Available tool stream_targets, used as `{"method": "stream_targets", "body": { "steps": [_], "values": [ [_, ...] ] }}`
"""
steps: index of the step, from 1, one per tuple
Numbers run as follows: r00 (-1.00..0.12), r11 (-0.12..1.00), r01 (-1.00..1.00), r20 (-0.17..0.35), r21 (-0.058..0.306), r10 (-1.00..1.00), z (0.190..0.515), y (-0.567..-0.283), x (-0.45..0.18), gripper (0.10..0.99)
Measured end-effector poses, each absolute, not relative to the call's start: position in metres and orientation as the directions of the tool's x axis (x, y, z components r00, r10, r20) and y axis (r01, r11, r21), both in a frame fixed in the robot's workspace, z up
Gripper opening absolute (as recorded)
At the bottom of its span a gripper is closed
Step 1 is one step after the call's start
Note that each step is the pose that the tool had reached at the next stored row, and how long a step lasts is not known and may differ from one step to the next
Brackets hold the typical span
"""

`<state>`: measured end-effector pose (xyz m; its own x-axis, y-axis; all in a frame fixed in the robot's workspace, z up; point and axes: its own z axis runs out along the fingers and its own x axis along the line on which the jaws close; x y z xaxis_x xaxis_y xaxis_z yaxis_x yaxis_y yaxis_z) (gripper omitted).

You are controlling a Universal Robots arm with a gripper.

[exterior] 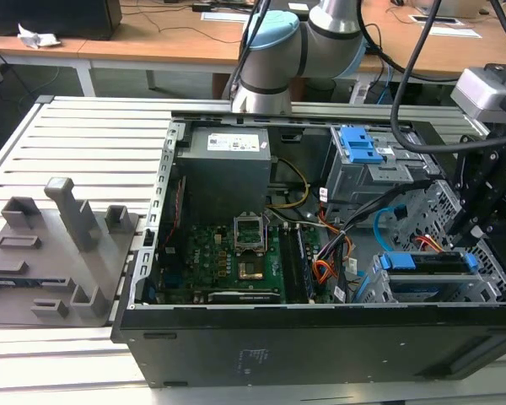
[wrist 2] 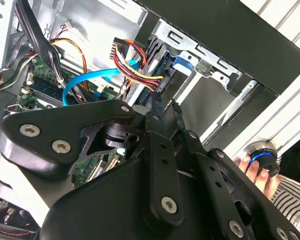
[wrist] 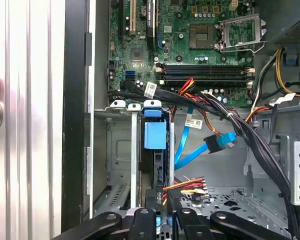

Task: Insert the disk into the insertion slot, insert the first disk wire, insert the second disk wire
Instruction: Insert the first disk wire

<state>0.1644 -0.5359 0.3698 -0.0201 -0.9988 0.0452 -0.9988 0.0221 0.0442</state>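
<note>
Black hand (wrist 2: pixel 164 106), hanging just over the end of the disk (wrist: pixel 155 167); partly open. Item: disk, blue-tabbed, seated in the insertion slot (wrist: pixel 119 150) of an open computer case (exterior: pixel 320 346) lying on the slatted tabletop (exterior: pixel 93 126), toward the exterior view's right edge. Item: second disk wire (wrist: pixel 190 145), light blue, its dark plug apart from the disk

First wrist view: we find the black jointed gripper (wrist: pixel 164 220) cut off at the frame edge, covering one end of the silver perforated drive cage (wrist: pixel 120 145).
</note>
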Motion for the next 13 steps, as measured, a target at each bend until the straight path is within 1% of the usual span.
{"method": "stream_targets", "body": {
  "steps": [6, 7, 9, 13],
  "values": [
    [-0.02, 0.022, -0.999, 0.045, 0.044, -0.999, 0.3699, -0.5359, 0.1644, 0.235],
    [-0.02, 0.022, -0.999, 0.045, 0.044, -0.999, 0.3699, -0.5359, 0.1644, 0.224],
    [-0.02, 0.022, -0.999, 0.045, 0.044, -0.999, 0.37, -0.5359, 0.1644, 0.106],
    [-0.02, 0.022, -0.999, 0.045, 0.044, -0.999, 0.37, -0.5359, 0.1644, 0.106]
  ]
}}
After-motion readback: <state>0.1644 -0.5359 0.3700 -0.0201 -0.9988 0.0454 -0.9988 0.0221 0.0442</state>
